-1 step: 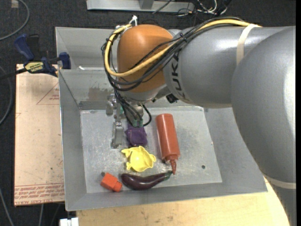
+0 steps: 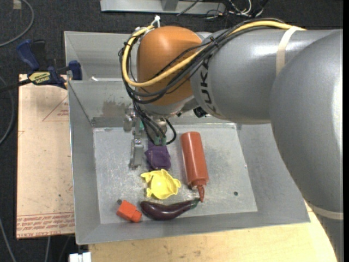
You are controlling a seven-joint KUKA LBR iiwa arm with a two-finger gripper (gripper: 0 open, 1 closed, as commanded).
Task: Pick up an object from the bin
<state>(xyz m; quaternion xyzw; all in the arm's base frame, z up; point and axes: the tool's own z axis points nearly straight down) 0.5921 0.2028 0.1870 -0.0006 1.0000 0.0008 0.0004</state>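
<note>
A robotics lab, plainly. A big grey arm hangs over a metal bin, loose cables trailing across dark carpet.

The light is bright and even and falls from above. The orange cover over the gripper carries a broad, soft sheen on its crown. The grey arm link to the gripper's right has a pale gloss along its upper curve and darkens underneath. The arm casts a dim band on the wall of the bin, just behind and to the right of the gripper. The bin floor around the gripper is pale and evenly lit. In front of the gripper, the dark purple eggplant bears a thin bright streak. The red bottle, right of the gripper, shows a faint highlight. Both throw only short, soft shadows. The room floor outside the bin lies dark.
</note>
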